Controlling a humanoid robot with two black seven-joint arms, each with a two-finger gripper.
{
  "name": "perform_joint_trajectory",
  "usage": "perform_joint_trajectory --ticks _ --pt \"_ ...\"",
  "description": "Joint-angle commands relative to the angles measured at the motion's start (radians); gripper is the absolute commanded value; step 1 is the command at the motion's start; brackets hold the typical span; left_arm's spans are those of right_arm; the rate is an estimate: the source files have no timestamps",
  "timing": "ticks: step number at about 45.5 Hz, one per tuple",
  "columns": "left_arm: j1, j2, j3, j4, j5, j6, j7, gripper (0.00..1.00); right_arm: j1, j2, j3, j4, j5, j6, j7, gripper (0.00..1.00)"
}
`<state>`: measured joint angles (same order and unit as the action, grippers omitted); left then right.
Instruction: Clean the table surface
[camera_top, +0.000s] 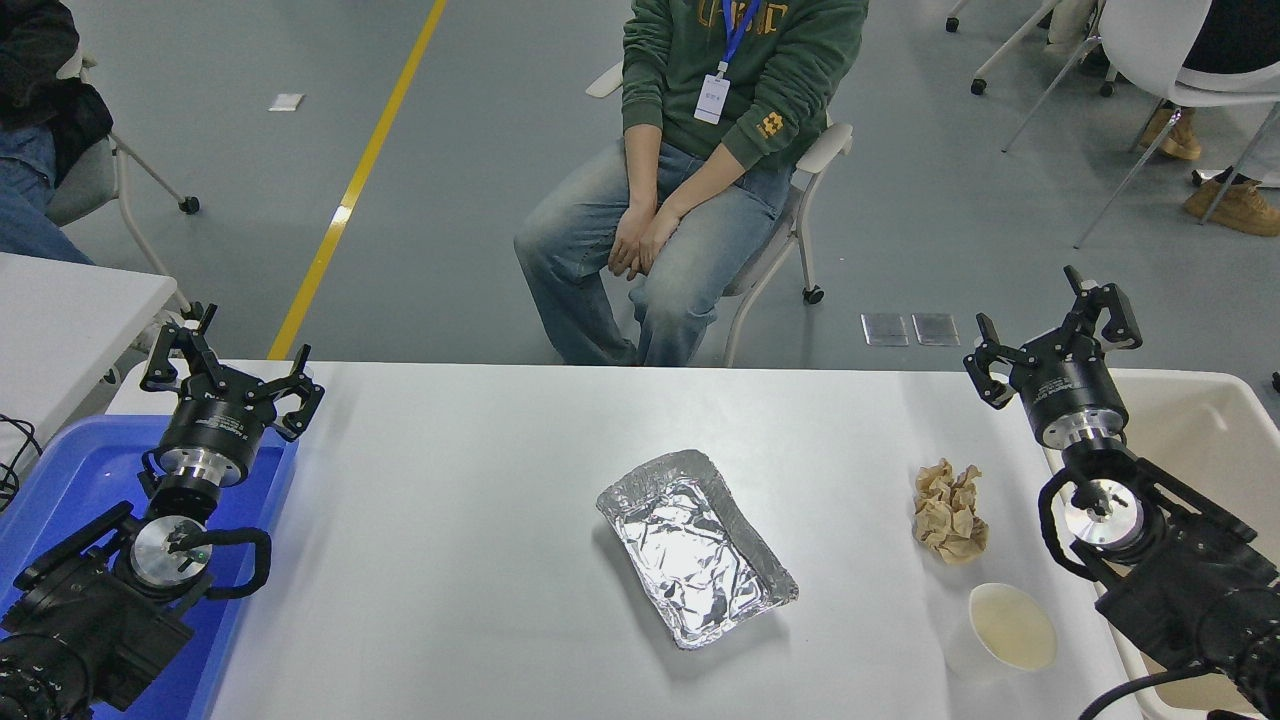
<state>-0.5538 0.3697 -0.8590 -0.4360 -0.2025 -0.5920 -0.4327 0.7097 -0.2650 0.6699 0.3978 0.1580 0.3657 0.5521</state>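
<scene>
I see the white tabletop (450, 560) filling the lower view, long axis left to right. On it: foil tray (695, 546), crumpled brown paper (949, 511), paper cup (1010, 627). Left claw (232, 371) and right claw (1052, 328) hover, fingers spread.

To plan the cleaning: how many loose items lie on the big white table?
3: a foil tray in the middle, a crumpled brown paper to its right, a paper cup near the front right.
</scene>
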Motion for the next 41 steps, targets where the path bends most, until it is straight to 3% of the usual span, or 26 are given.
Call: perform_joint_trajectory --ticks 1,41 --pt "0.0 0.0 0.0 -0.001 0.0 0.0 -0.001 1.0 0.005 0.007 0.004 -0.004 0.0 -0.001 0.0 0.99" --pt "0.0 0.0 0.003 0.0 0.002 0.0 0.0 1.0 0.008 0.003 0.01 -0.002 0.001 0.001 0.0 0.99"
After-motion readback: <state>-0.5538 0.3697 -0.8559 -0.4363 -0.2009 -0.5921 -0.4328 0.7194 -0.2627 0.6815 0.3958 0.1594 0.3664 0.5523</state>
